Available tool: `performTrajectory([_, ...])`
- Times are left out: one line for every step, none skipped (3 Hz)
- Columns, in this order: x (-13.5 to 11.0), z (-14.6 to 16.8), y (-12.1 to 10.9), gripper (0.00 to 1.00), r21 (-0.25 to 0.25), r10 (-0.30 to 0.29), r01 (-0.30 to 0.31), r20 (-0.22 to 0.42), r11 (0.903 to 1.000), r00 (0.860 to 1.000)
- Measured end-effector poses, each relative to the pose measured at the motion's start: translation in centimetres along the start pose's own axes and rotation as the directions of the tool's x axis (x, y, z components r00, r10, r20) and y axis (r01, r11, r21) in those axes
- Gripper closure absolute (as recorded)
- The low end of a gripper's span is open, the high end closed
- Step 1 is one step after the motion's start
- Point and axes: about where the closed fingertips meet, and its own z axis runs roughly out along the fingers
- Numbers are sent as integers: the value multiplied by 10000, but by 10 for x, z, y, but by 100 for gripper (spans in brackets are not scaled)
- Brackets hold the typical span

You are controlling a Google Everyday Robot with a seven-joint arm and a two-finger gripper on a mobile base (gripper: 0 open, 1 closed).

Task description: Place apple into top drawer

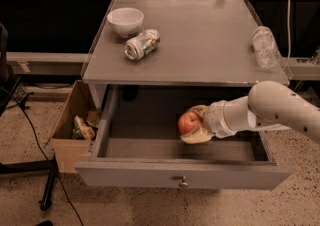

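Observation:
The top drawer stands pulled open under the grey tabletop, with its small round knob at the front centre. The red-orange apple is held inside the drawer's space, just above its floor, right of the middle. My gripper reaches in from the right on a white arm, and its pale fingers are shut around the apple, one above and one below.
On the tabletop sit a white bowl, a crushed silver can and a clear plastic bottle near the right edge. A brown cardboard box with scraps stands on the floor left of the drawer. Cables lie at far left.

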Motion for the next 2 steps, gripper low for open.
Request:
performTrajectory([13,51,-15,100,-86,-289,285,-502,9996,9983])
performTrajectory([19,64,-20,100,-62,-360,357,-496,9993,9981])
